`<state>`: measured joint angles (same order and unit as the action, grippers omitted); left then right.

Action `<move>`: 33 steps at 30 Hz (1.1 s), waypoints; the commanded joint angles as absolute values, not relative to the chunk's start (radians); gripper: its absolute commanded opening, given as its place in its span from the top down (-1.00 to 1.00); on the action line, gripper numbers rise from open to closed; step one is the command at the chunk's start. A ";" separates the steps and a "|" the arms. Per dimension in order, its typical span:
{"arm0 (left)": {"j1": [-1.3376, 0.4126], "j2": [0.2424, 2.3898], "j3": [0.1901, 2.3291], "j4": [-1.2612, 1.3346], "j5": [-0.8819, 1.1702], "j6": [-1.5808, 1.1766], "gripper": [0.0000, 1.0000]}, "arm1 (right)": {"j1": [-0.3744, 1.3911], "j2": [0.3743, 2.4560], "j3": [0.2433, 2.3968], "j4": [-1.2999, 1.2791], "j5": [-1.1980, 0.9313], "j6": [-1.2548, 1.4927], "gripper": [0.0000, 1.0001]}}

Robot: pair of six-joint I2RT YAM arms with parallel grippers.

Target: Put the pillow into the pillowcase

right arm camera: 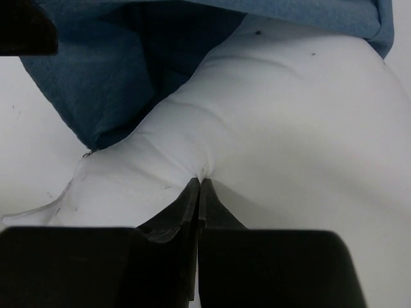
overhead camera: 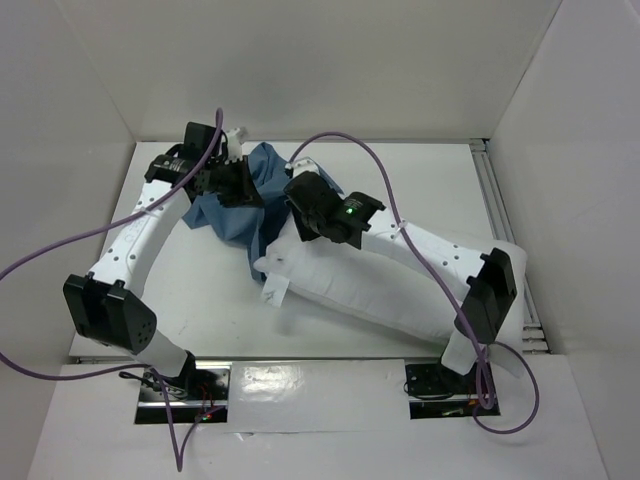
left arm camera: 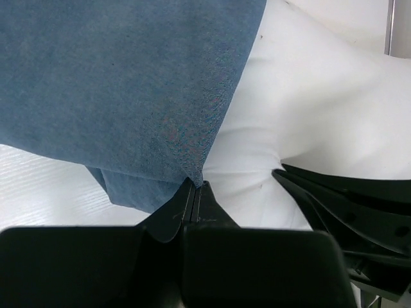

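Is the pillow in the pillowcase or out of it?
Mostly out: the pillow lies bare across the table, with only its far end under the pillowcase. Whether that end is actually inside cannot be told.

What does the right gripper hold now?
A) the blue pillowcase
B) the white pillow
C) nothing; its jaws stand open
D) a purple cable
B: in the right wrist view the right gripper is shut on a pinched fold of the white pillow, while the blue pillowcase lies beyond its tips.

We see the left arm [overhead camera: 140, 225] and right arm [overhead camera: 430, 250] reaching inward; the left gripper [left arm camera: 196, 186] clamps the pillowcase [left arm camera: 128, 77] edge, the right gripper [right arm camera: 200, 183] the pillow [right arm camera: 289, 128].
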<state>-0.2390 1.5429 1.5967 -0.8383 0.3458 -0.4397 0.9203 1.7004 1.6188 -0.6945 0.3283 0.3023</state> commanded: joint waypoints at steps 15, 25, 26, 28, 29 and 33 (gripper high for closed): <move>-0.273 1.543 1.631 -0.884 0.347 -0.380 1.00 | 0.848 1.745 1.723 -0.715 0.543 0.391 1.00; -0.282 1.516 1.687 -0.954 0.388 -0.339 1.00 | 0.793 1.793 1.623 -0.626 0.572 0.460 1.00; -0.282 1.506 1.687 -0.963 0.414 -0.339 1.00 | 0.793 1.793 1.623 -0.615 0.572 0.471 1.00; -0.282 1.496 1.687 -0.963 0.439 -0.339 1.00 | 0.793 1.793 1.638 -0.615 0.592 0.503 1.00; -0.282 1.487 1.687 -0.974 0.460 -0.339 1.00 | 0.784 1.793 1.638 -0.626 0.615 0.534 1.00; -0.282 1.477 1.678 -0.983 0.505 -0.348 1.00 | 0.784 1.770 1.628 -0.569 0.638 0.572 1.00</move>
